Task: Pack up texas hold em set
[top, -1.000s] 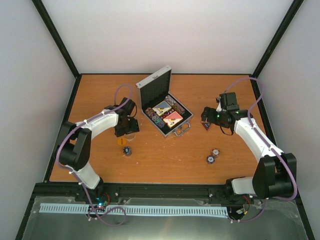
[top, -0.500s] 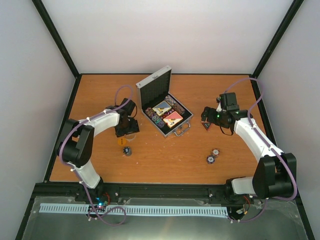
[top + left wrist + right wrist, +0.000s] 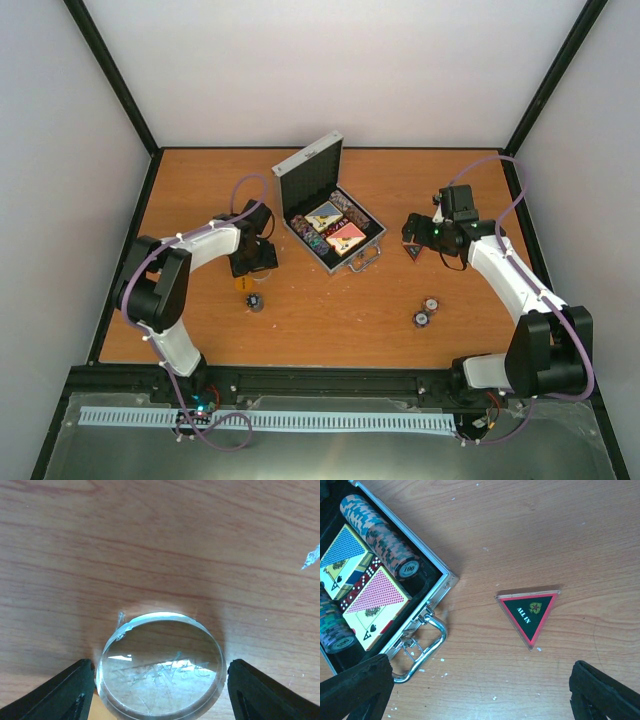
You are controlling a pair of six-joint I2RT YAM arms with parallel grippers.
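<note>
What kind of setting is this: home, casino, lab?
Most likely a lab robot cell, not a games room: plain white panel walls in black frame posts box in an orange-brown wooden table, with a white left arm and right arm bolted at its near edge.

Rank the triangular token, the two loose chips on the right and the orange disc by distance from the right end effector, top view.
1. triangular token: directly at the right end effector.
2. two loose chips: right side, toward the near edge.
3. orange disc: far across on the left side.
</note>
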